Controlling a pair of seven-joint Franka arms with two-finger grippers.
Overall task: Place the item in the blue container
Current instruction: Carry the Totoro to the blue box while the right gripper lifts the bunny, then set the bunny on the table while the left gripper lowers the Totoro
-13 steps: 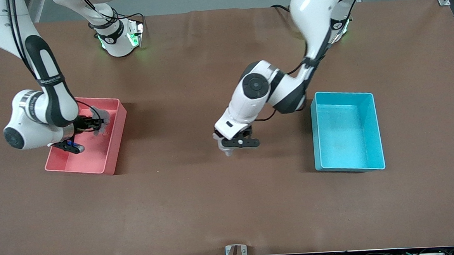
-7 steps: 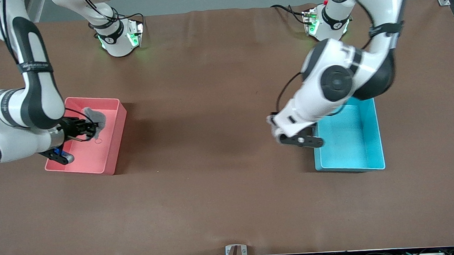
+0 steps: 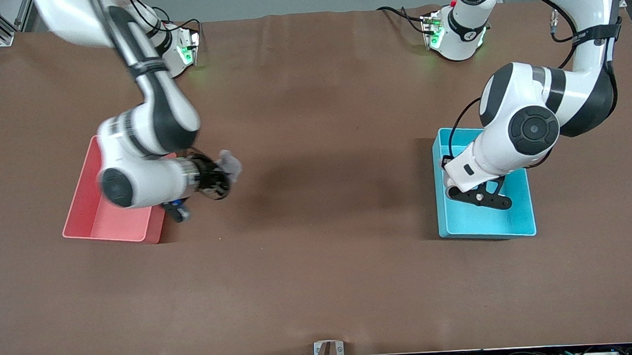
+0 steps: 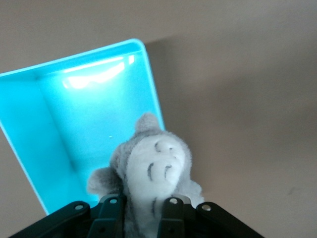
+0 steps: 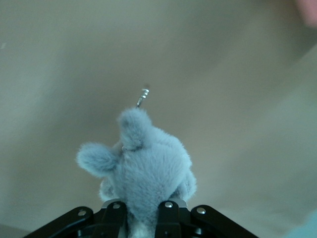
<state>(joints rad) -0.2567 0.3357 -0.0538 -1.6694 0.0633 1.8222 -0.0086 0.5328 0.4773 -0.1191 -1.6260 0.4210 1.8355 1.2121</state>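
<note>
Two arms show in the front view: the left gripper [image 3: 476, 193] hangs over the blue container [image 3: 520, 226], the right gripper [image 3: 224, 177] over the table beside the pink bin [image 3: 88, 222]. Left wrist view: jaws clamp a grey plush [image 4: 151, 168] above the container's edge. Right wrist view: jaws clamp a second plush [image 5: 143, 173].

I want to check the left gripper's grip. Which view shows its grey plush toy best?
The left wrist view: the grey plush toy shows large in it, clamped in the left gripper over the blue container. The front view hides it under the arm; the right wrist view shows another toy.
</note>
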